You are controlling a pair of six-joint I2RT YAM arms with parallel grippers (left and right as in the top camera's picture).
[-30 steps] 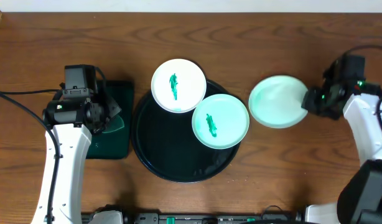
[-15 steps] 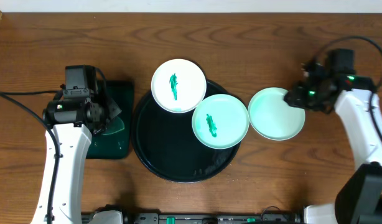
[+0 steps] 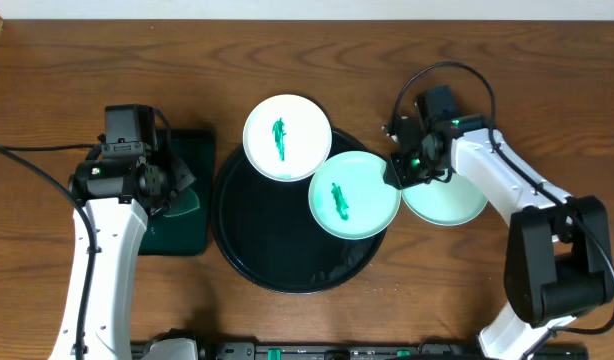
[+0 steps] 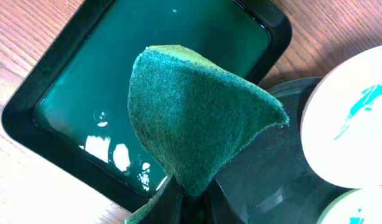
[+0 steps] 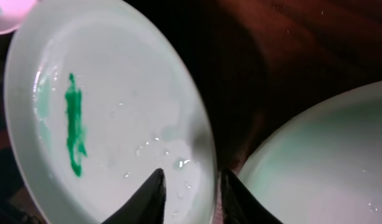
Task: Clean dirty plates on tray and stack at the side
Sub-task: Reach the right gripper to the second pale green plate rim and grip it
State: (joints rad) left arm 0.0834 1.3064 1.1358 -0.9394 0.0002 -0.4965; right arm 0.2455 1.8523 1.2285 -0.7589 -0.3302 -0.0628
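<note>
Two plates carry green smears: one overlaps the far rim of the black tray, the other lies on the tray's right side. A clean plate lies on the table right of the tray. My right gripper is open, its fingers either side of the right rim of the smeared plate, next to the clean plate. My left gripper is shut on a green sponge, held above the dark-green tray.
A small rectangular dark-green tray holding liquid stands left of the black tray. The far smeared plate also shows in the left wrist view. Bare wooden table lies at the front and the far right.
My right gripper let go of the clean plate on the table and moved left to the rim of the smeared plate on the tray. The left arm has not moved.
</note>
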